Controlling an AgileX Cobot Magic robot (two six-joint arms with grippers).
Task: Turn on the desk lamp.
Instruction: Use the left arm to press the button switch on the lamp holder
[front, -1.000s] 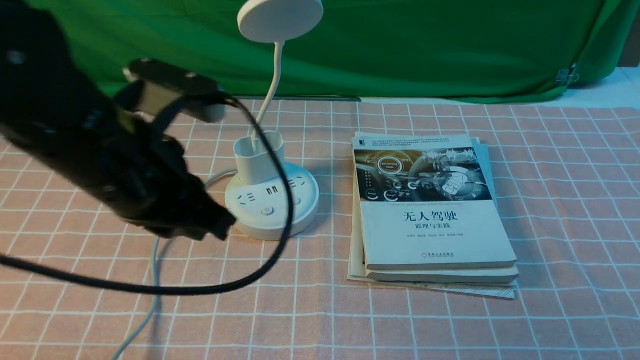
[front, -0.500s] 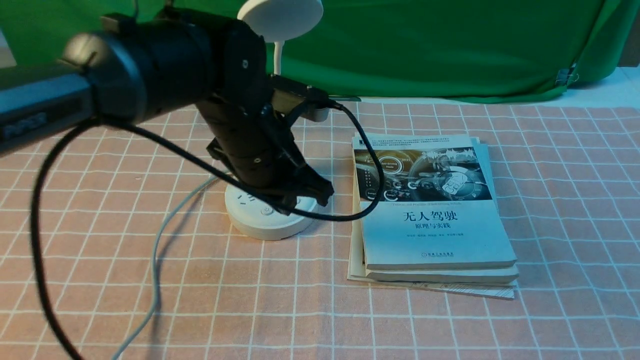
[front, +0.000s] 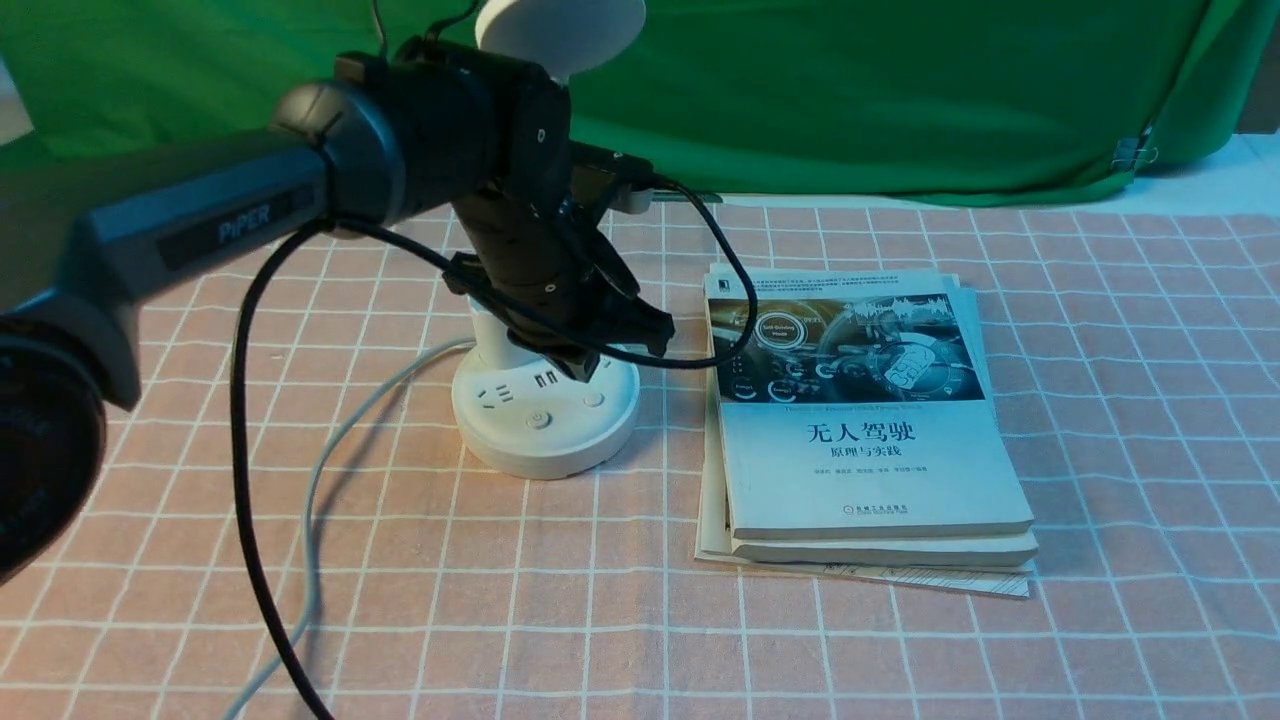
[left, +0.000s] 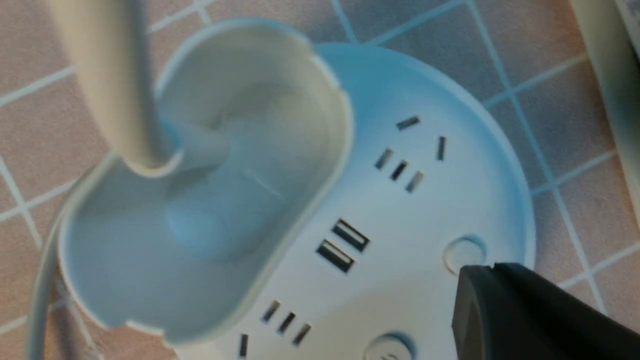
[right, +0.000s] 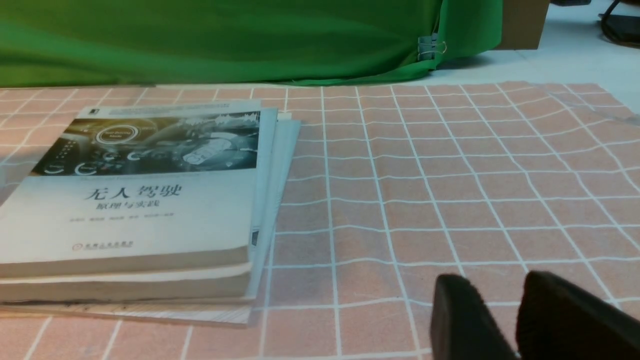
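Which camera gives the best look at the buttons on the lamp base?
Left wrist view: both buttons on the lamp base show large from above. Front view shows them small near the left gripper. Right wrist view shows none.

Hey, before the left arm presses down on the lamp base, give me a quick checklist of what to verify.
1. Left gripper above the desk lamp base: ok.
2. Jaws closed to one tip: ok.
3. Tip centred on the adjacent button: not ok, it appears at the button's edge.
4. That button, not the other button, switches the light: cannot tell.
5. Lamp head lit: not ok.
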